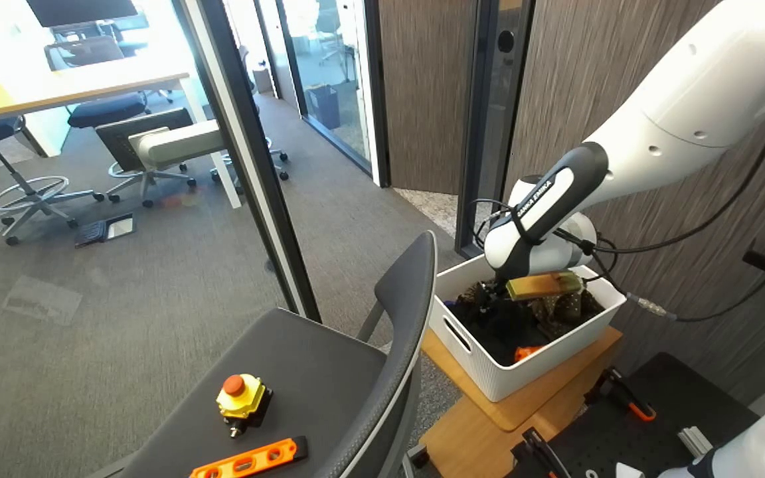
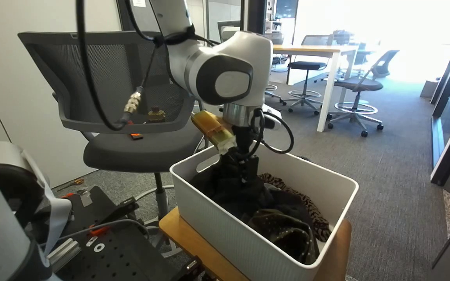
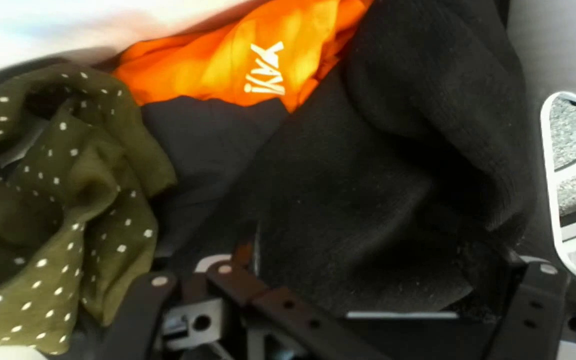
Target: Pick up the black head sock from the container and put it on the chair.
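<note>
A black cloth, which fits the black head sock point(image 3: 338, 180), lies crumpled in the white container; dark cloth also shows there in both exterior views point(image 1: 499, 322) point(image 2: 233, 189). The white container point(image 1: 515, 382) also shows in an exterior view point(image 2: 225, 230). My gripper point(image 3: 380, 255) points down inside the container, low at the black cloth. Its fingers are wide apart, with black cloth between and beneath them; the fingertips are partly lost against the dark cloth. The gripper also shows in both exterior views point(image 1: 487, 295) point(image 2: 248, 171). The grey chair point(image 1: 309, 372) stands beside the container, also seen in an exterior view point(image 2: 143, 150).
A green dotted cloth point(image 3: 103, 180), an orange cloth point(image 3: 278, 55) and a leopard-print cloth point(image 2: 299, 199) share the container. A yellow box with a red button point(image 1: 240, 396) and an orange level point(image 1: 250, 461) lie on the chair seat. The chair's backrest point(image 1: 392, 318) rises towards the container.
</note>
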`<state>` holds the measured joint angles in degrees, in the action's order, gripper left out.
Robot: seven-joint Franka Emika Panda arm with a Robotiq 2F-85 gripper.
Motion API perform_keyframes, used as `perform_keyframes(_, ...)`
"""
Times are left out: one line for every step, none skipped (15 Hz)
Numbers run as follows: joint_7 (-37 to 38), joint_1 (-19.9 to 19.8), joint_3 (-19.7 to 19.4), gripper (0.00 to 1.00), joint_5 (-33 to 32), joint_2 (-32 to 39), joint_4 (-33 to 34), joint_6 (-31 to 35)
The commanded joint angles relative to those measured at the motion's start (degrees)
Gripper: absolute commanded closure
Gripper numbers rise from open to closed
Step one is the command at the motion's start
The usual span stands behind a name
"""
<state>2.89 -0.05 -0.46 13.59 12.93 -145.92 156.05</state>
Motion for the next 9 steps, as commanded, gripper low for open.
perform_keyframes(3.4,-0.3,1.5,0.0,2.2,5.9,4.0,3.4)
perform_keyframes(4.4,-0.2,1.5,0.0,1.9,7.0,4.6,3.8)
perform_keyframes(5.0,-0.2,1.6,0.0,1.9,7.9,5.1,4.1)
perform_keyframes(5.8,-0.2,1.5,0.0,1.8,8.7,5.5,4.4)
perform_keyframes(6.5,0.0,1.3,0.0,1.4,9.4,5.8,4.9)
perform_keyframes(6.8,0.0,1.3,0.25,1.3,9.9,6.2,5.0)
perform_keyframes(7.0,-0.1,1.4,0.26,1.4,10.2,6.5,4.8)
perform_keyframes(7.1,-0.3,1.5,0.32,1.6,10.6,6.7,4.8)
perform_keyframes(7.3,-0.3,1.6,0.42,1.6,10.8,7.0,4.6)
